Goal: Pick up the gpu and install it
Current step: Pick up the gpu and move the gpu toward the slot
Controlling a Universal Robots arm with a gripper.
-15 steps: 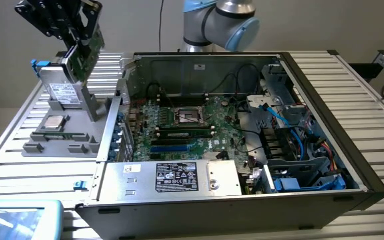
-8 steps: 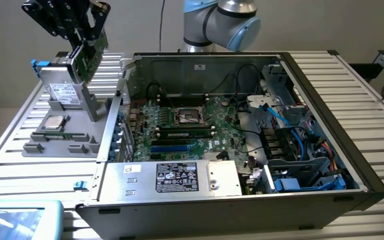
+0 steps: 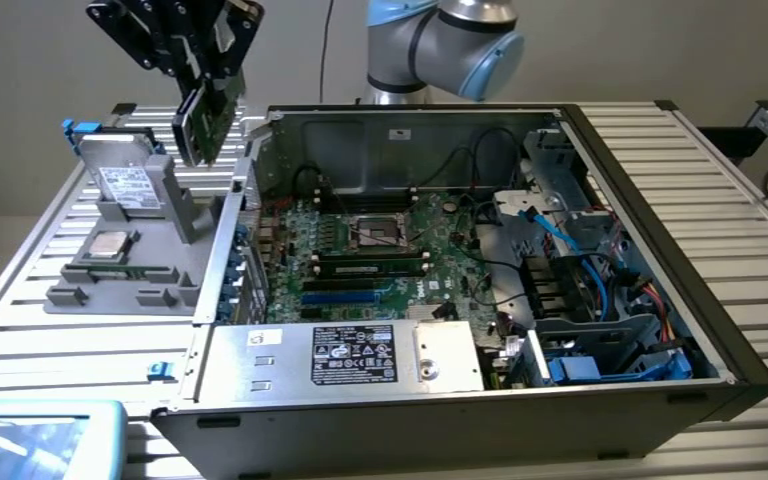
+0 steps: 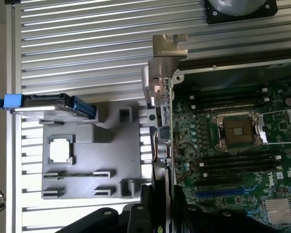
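The jaws clamp the gpu (image 3: 208, 122) (edge-down) above a fixture (image 3: 191, 215).

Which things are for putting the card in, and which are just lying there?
For the job: gripper, graphics card it holds, motherboard, computer case.
Lying about: hard drive, chip, grey holder.

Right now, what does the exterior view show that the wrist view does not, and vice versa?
Exterior view: the robot arm's joint, the labelled power supply, blue cables. Wrist view: the silver end bracket, edge-on. Both: the gripper clamped on the gpu, the grey fixture, the hard drive, the motherboard.
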